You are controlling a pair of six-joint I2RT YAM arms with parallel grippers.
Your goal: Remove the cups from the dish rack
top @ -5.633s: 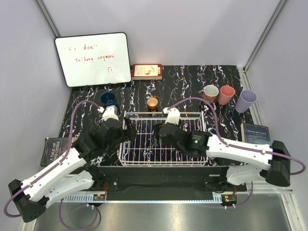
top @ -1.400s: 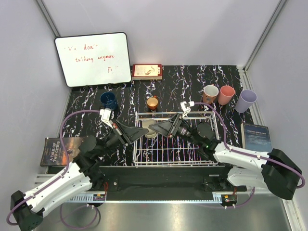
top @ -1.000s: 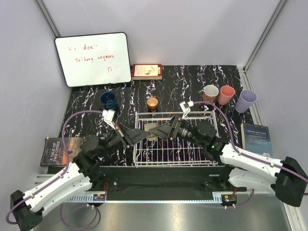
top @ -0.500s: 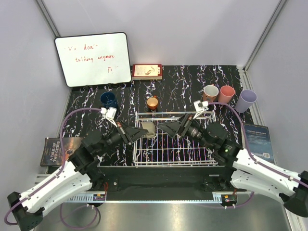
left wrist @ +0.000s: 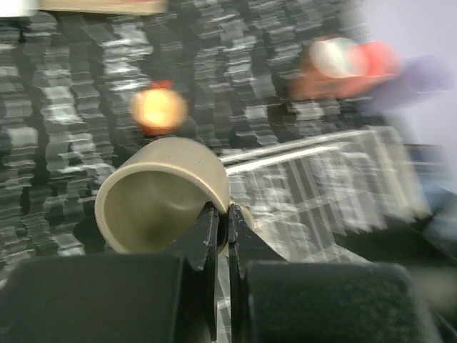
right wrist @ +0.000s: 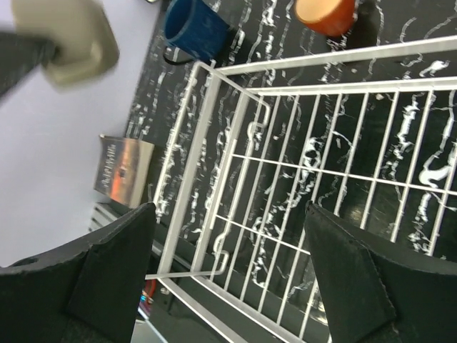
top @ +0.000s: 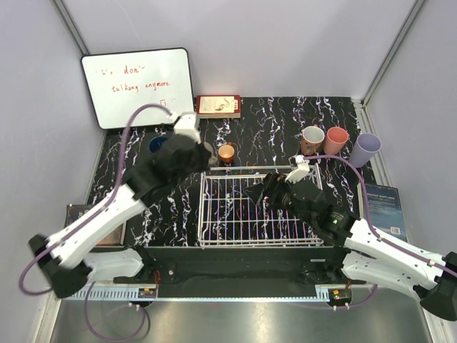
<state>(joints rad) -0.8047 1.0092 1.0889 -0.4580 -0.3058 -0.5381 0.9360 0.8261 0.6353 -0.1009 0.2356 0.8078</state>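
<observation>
whiteboard [top: 139, 86]: leans on the back wall at far left, with red writing on it.
dark blue mug [right wrist: 196, 28]: upright on the desk [top: 271, 121], just beyond the rack's far left corner.
left pincer [left wrist: 220, 214]: clenched on the beige mug, both fingers pressed nearly together on its wall at the rim.
beige mug [left wrist: 161, 193]: carried in the air, tipped on its side with its mouth toward the wrist camera. It hangs above the desk near the rack's far left corner, close to the orange cup.
orange cup [top: 226, 152]: upright on the desk, just beyond the rack's far rim.
dish rack [top: 201, 214]: flat on the desk at centre.
right pincer [right wrist: 228, 214]: released, jaws wide apart and grasping nothing, held above the rack's wire floor.
brown mug [top: 312, 136]: upright on the desk past the rack's far right corner, white inside.
salmon-pink cup [top: 335, 140]: just beside the brown mug, on its right.
lavender tumbler [top: 364, 150]: near the salmon-pink cup, rightmost of that row.
</observation>
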